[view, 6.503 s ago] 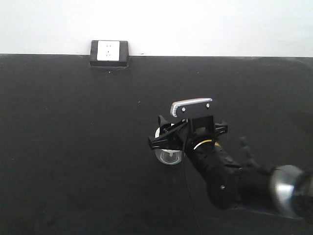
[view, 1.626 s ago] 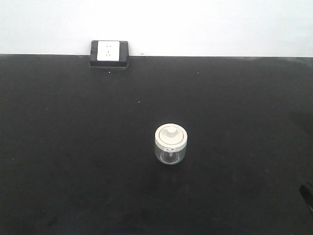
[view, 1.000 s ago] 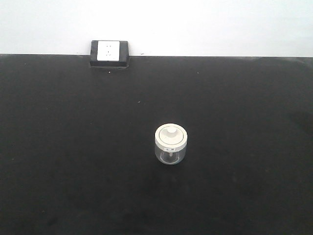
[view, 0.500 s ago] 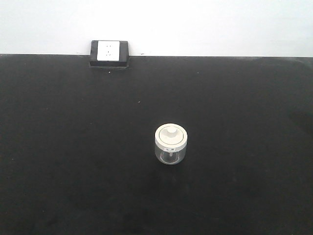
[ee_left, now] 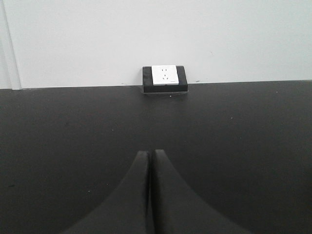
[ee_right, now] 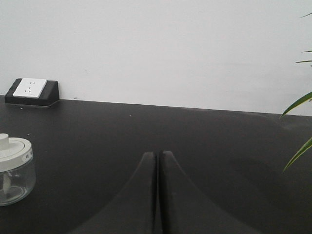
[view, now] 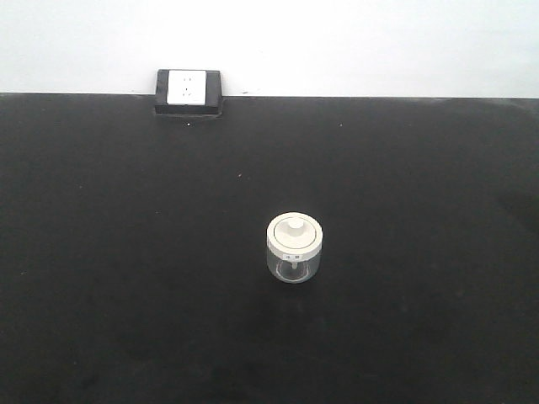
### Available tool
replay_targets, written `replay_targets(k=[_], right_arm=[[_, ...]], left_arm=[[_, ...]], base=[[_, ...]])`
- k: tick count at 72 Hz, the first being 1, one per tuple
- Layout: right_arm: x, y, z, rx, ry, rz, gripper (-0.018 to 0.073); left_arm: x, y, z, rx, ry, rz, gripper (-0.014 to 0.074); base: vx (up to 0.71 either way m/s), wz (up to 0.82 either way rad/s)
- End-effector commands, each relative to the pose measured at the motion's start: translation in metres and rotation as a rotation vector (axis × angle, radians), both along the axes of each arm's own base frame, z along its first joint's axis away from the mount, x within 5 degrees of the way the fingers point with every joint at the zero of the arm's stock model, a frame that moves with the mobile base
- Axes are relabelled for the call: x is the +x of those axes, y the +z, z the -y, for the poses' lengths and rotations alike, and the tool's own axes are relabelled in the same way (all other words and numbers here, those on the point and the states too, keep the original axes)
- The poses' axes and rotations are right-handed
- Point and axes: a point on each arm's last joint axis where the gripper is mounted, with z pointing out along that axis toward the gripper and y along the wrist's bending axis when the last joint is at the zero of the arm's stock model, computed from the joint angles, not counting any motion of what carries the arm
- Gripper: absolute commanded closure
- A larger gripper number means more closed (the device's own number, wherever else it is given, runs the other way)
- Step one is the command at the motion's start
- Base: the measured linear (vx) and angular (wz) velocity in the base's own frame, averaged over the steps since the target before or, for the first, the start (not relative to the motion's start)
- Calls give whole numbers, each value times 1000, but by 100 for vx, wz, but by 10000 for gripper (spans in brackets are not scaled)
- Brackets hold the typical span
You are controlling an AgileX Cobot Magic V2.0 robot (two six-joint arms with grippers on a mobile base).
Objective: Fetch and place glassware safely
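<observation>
Fingers of the left gripper (ee_left: 150, 161) press flat against each other in the left wrist view, with only a thin seam between them and nothing clamped there. They rest low over the black table (ee_left: 253, 136), and straight past their tips the wall socket (ee_left: 165, 78) sits where the tabletop meets the white wall (ee_left: 156, 34). The right gripper (ee_right: 157, 163) is drawn together the same way, its two dark fingers meeting along a narrow line and carrying nothing. To the left of it, well apart, the glass jar (ee_right: 10, 169) stands upright on the table with its off-white lid (ee_right: 12, 146) on. Green leaf tips (ee_right: 297, 105) enter at the right edge of that view. In the front view the jar stands alone and upright near the middle of the tabletop, with neither arm visible.
</observation>
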Motion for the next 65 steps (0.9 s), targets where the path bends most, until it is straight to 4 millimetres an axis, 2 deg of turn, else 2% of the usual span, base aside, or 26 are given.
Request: replay_targets(k=[1, 65], right_arm=[[-1, 1, -1, -11, 2, 72, 567], [-1, 1, 0, -11, 2, 70, 567]], left_arm=[[1, -3, 0, -15, -1, 53, 603], [1, -3, 0, -15, -1, 53, 603]], base=[[0, 0], [0, 0]])
